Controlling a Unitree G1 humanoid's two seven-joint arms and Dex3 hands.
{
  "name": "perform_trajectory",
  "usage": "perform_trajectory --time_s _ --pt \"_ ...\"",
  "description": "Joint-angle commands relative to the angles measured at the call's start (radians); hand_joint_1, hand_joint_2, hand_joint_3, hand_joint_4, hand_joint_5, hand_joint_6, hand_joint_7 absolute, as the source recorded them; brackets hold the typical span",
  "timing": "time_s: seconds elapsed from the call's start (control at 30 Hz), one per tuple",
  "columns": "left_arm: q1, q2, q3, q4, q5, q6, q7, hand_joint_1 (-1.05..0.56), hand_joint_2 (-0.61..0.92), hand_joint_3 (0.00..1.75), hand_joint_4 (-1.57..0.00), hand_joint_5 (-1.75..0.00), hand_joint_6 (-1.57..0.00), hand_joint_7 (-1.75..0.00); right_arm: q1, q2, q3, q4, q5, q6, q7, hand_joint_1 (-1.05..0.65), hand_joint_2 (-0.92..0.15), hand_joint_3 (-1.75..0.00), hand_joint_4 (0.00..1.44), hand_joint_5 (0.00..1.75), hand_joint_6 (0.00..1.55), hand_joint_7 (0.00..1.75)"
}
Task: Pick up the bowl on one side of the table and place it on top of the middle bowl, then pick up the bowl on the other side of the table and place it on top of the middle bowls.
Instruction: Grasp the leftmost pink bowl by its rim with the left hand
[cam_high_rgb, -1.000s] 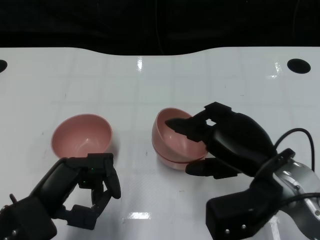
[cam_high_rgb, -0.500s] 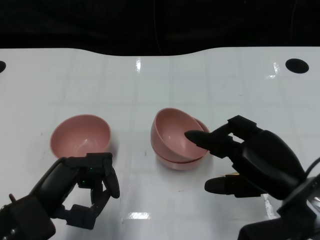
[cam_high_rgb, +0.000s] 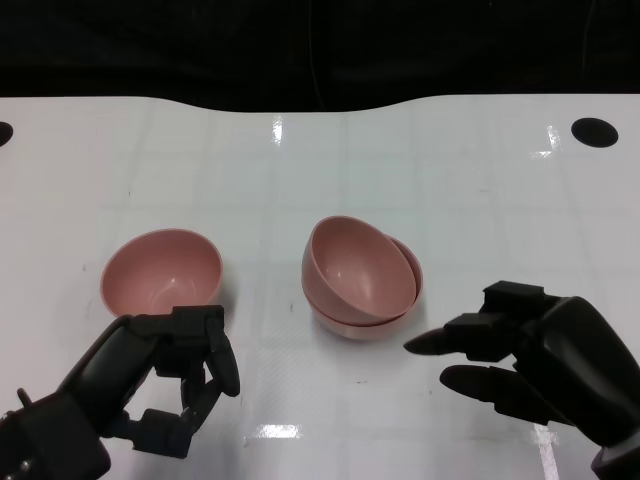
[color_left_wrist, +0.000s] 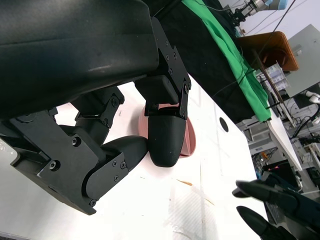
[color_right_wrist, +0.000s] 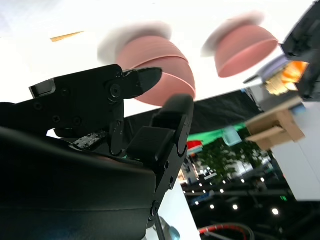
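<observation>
Right hand (cam_high_rgb: 545, 360) withdrawn, fingers (cam_high_rgb: 440, 342) clear of stacked bowls (cam_high_rgb: 360, 275)

A glossy white bench (cam_high_rgb: 470, 190) with a wavy far edge carries the things, ceiling lights glinting off its top. A round black hole (cam_high_rgb: 594, 131) sits near its far right corner. Near the middle a pink bowl (cam_high_rgb: 383, 318) stands on the surface with a second pink bowl (cam_high_rgb: 356, 270) nested in it, tilted. A single pink bowl (cam_high_rgb: 160, 272) stands upright well apart on the left.
</observation>
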Motion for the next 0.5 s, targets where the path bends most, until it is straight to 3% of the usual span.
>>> perform_trajectory --time_s 0.03,0.07,0.17,0.27,0.37,0.5 --pt "-0.005 0.019 0.014 0.003 -0.003 0.001 0.003 -0.18 0.45 1.26 -0.91 -1.72 -0.82 -1.52 0.023 -0.006 -0.030 0.021 0.017 -0.047 -0.036 -0.04 -0.56 -0.76 0.85 1.13 1.00 0.60" --pt "-0.005 0.020 0.014 0.002 -0.002 0.002 0.004 -0.18 0.42 1.30 -0.91 -1.72 -0.82 -1.52 0.027 -0.006 -0.034 0.025 0.019 -0.058 -0.040 -0.03 -0.47 -0.96 0.88 1.11 1.00 0.66" --pt "-0.006 0.020 0.016 0.010 -0.006 -0.012 0.003 -0.18 0.41 1.33 -0.90 -1.72 -0.81 -1.52 0.041 -0.002 -0.043 0.031 0.015 -0.077 -0.048 -0.02 -0.32 -1.26 0.93 1.14 1.00 0.78" --pt "-0.003 0.020 0.021 0.013 -0.014 -0.014 0.002 -0.19 0.47 1.21 -0.88 -1.72 -0.81 -1.50 0.051 0.010 -0.049 0.041 0.022 -0.092 -0.060 -0.02 -0.26 -1.43 0.95 1.39 1.01 0.90" --pt "-0.008 0.012 0.027 0.030 -0.022 -0.047 0.006 -0.20 0.57 1.02 -0.87 -1.69 -0.80 -1.46 0.064 0.018 -0.058 0.039 0.035 -0.078 -0.051 -0.04 -0.20 -1.61 0.97 1.70 0.95 1.26" --pt "-0.017 0.004 0.038 0.043 -0.020 -0.068 0.018 -0.20 0.59 0.98 -0.83 -1.64 -0.77 -1.38 0.071 0.019 -0.063 0.042 0.041 -0.062 -0.038 -0.04 -0.15 -1.68 1.01 1.74 0.88 1.53"
